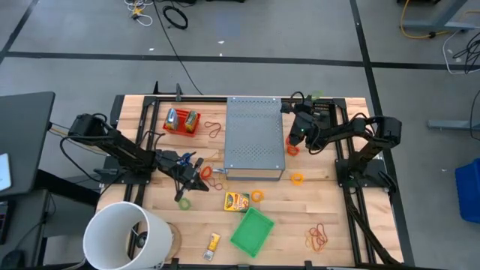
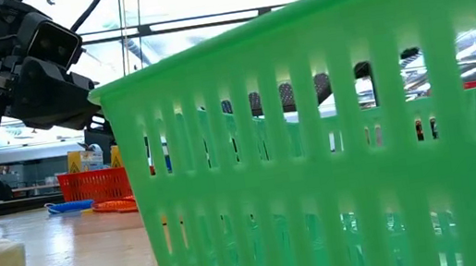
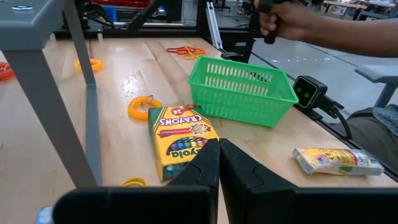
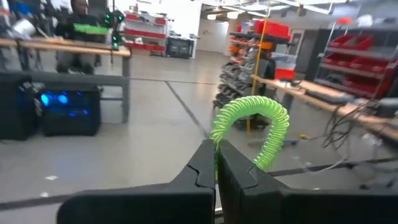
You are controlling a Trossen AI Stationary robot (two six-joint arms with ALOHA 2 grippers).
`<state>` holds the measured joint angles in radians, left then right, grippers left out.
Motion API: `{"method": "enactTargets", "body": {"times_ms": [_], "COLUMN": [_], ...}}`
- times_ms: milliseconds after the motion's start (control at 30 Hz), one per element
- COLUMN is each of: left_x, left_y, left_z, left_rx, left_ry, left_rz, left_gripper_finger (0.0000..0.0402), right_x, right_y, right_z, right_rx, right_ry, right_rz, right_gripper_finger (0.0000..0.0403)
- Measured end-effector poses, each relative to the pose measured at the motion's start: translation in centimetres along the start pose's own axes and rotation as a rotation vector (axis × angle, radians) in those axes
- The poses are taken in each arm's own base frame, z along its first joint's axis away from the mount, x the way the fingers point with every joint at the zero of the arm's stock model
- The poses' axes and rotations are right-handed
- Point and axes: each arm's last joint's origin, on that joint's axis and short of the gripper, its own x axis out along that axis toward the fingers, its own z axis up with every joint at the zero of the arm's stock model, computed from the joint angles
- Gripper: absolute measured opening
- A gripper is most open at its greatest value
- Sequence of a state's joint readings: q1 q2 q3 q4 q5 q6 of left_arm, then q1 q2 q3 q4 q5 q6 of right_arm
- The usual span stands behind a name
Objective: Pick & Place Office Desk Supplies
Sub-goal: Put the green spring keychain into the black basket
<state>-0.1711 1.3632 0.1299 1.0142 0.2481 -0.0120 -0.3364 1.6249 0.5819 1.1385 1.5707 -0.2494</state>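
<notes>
My right gripper point(image 4: 216, 163) is shut on a green spiral coil loop point(image 4: 252, 127); in the high view it is at the grey perforated box's right edge point(image 1: 294, 137). My left gripper point(image 3: 219, 163) is shut with nothing between its fingers. It hovers left of the box's near corner point(image 1: 191, 174). Just beyond its fingertips a yellow crayon box point(image 3: 181, 140) lies flat on the table point(image 1: 237, 201). Yellow loops point(image 3: 142, 107) point(image 1: 298, 178), orange bands point(image 1: 319, 237) and a yellow packet point(image 3: 339, 160) lie loose on the wood. My right gripper pinches the green coil loop between its two fingers at one short stretch of the coil point(image 4: 217, 142), right at the fingertips. The rest of the loop arches out beyond the fingers, lifted clear of everything.
The grey perforated box point(image 1: 253, 139) stands mid-table. A green basket point(image 1: 252, 230) sits near the near edge and fills the low view point(image 2: 332, 138). A red basket point(image 1: 182, 122) is far left and a white bucket point(image 1: 124, 236) near left. A person's hand point(image 3: 292, 18) shows beyond the table.
</notes>
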Motion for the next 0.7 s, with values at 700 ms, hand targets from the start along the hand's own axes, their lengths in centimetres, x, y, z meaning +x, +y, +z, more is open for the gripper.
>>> {"method": "enactTargets", "body": {"times_ms": [700], "left_x": [0.0], "left_y": [-0.1], "left_z": [0.1], "left_rx": [-0.014], "left_ry": [-0.007], "left_rz": [-0.023], "left_gripper_finger": [0.0008], "right_x": [-0.2], "right_y": [-0.1], "right_z": [-2.7], "right_rx": [-0.96], "right_ry": [-0.005], "right_rz": [0.007], "right_gripper_finger": [0.0]}}
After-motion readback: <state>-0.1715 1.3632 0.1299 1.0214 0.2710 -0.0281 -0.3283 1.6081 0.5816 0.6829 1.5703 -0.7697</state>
